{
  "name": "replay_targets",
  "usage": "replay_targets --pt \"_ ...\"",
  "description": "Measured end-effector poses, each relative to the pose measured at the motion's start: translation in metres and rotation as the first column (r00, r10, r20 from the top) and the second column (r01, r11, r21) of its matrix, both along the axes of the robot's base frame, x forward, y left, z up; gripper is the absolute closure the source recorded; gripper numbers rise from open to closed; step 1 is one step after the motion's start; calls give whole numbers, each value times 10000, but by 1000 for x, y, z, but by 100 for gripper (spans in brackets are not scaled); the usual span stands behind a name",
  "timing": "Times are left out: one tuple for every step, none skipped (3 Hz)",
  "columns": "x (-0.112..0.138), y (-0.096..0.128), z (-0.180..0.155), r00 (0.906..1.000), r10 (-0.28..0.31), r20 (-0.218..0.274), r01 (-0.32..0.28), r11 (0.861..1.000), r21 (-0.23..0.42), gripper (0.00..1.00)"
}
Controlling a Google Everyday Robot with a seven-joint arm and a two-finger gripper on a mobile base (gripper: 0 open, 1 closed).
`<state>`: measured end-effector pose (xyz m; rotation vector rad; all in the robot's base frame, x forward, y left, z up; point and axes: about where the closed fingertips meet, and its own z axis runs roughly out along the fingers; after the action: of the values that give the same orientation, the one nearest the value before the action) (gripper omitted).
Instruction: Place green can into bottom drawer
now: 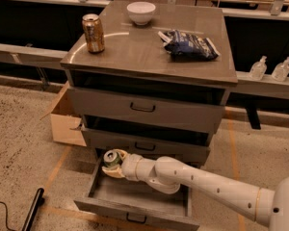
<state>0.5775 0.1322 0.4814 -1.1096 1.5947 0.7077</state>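
Note:
The green can (112,159) is held upright in my gripper (113,163), silver top showing, over the back left corner of the open bottom drawer (135,196). The gripper's pale fingers wrap the can's sides, and the white arm reaches in from the lower right across the drawer. The drawer is pulled out, its grey floor bare, its front with a small dark handle nearest the camera. The can hangs a little above the drawer floor, just below the middle drawer's front.
On the cabinet top stand a gold-brown can (93,33), a white bowl (140,12) and a dark blue snack bag (189,44). A cardboard box (65,119) sits left of the cabinet. A black rod (31,211) lies on the floor at lower left. Two clear bottles (269,69) stand at right.

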Motion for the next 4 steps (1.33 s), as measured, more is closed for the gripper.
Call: replay_targets --pt "2 1 -9 9998 -84 -165 86 9999 125 100" --pt "-3 2 -19 9987 -445 -228 449 9988 175 100" --pt "-7 -3 -55 9967 -788 -201 791 9967 160 100" --pt "-10 -8 -90 9948 -980 -267 989 9946 327 100"
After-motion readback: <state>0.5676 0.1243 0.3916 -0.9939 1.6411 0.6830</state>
